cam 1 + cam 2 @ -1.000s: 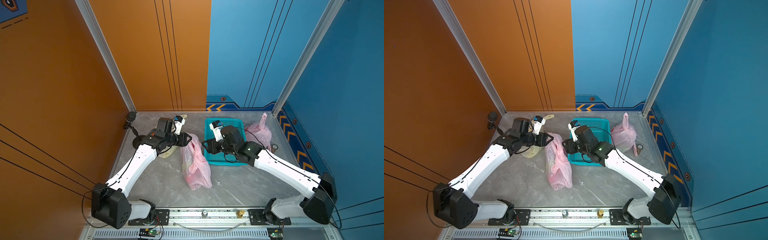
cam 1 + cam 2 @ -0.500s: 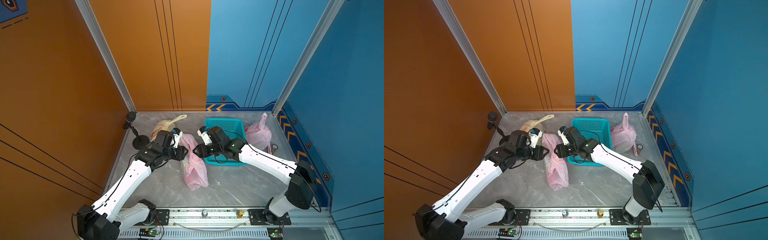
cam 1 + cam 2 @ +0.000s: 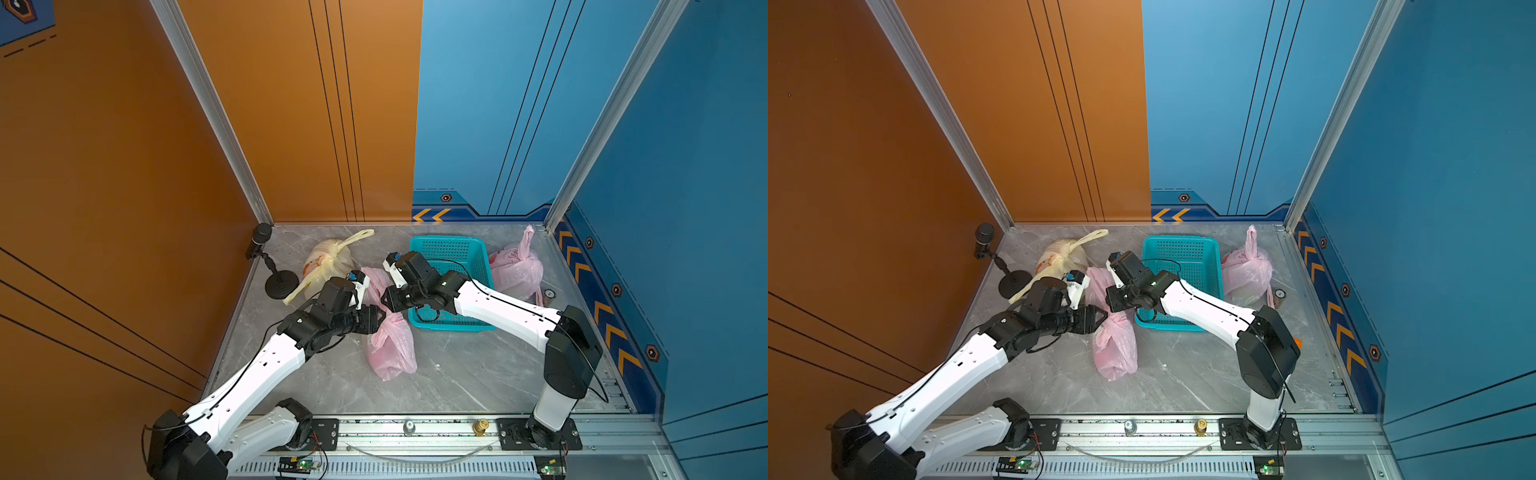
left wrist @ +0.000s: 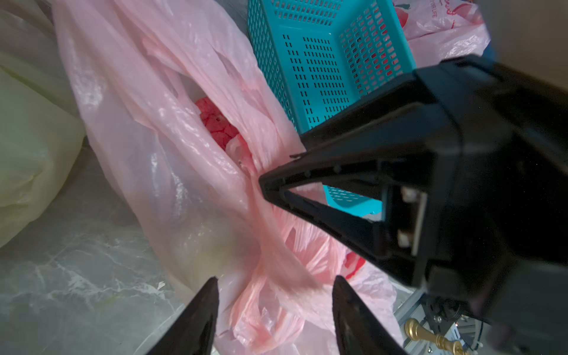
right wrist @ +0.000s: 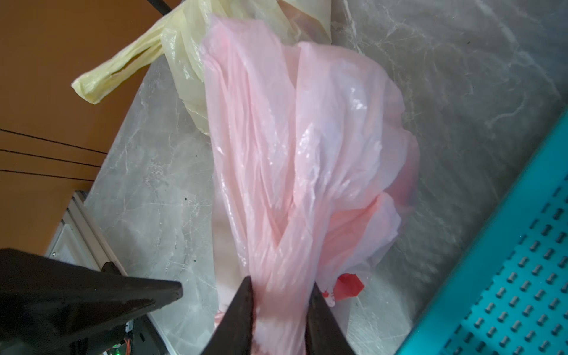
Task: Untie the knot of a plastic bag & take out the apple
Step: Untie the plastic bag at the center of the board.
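Now the right pincer (image 5: 281, 284) clamps the pink bag (image 5: 292, 138) between its tips; the left pincer (image 4: 275, 279) straddles it, apart

The apple cannot be made out. Inside the pink bag (image 4: 159, 129) lying against the teal basket (image 4: 322, 76), only a red textured patch (image 4: 216, 123) shows through a gap, too little to name. The strand of plastic (image 4: 276, 246) by the basket's near corner is blurred. In both top views the bag's neck is hidden behind the left gripper (image 3: 379, 318) and right gripper (image 3: 384, 300), and the right arm (image 3: 498, 309) covers part of the basket. On the basket's far side from that bag, a second pink bag (image 4: 442, 27) is cut off by the picture's edge.
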Controlling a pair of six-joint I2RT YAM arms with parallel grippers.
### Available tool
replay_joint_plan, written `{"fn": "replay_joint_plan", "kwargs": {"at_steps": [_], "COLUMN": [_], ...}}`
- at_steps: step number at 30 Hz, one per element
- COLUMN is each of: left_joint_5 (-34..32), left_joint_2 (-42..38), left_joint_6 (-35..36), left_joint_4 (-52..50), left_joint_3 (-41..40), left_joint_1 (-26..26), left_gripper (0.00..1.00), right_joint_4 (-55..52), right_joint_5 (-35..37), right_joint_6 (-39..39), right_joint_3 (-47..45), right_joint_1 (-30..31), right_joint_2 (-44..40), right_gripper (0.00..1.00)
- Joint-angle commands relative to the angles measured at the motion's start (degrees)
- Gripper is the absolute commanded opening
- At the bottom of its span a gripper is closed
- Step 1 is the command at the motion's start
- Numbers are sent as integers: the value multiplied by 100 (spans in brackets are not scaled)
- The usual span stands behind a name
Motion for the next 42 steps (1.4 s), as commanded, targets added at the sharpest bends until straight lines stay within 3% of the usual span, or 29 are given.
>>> {"fn": "replay_joint_plan", "kwargs": {"at_steps": [1,6,7,9,10,18,25,40,42], "left_joint_5": [73,379,422,520,511,246,-54,-435,-439], "left_joint_2": [229,453,510,599,611,-210,-1109,-2244,-2285], "left_joint_6": [-162,-349,-350,-293,-247,420,313,-413,-448], "left_joint_4": [486,1195,1216,1080,935,-717,-1530,-2091,-2092], "left_joint_3": [-85,-253,-242,-180,-130,353,140,-508,-531], "left_joint_1": [-66,-113,-112,-119,-123,-59,120,144,141], "left_gripper": [57,37,30,3,0,0,0,0,0], "right_joint_4": [-157,-33,9,134,209,1402,2878,3459,3663], "right_joint_5": [149,-34,-90,-196,-266,-1551,-2876,-3599,-3821], "right_joint_6": [-38,-21,3,95,140,1008,2296,2903,3033], "right_joint_3": [207,166,156,127,105,-118,-134,177,241], "right_joint_1": [64,67,65,30,-4,-770,-1568,-2202,-2245], "right_joint_2": [-43,-179,-224,-344,-405,-871,-550,433,599], "right_gripper": [12,6,4,2,2,1,1,5,11]}}
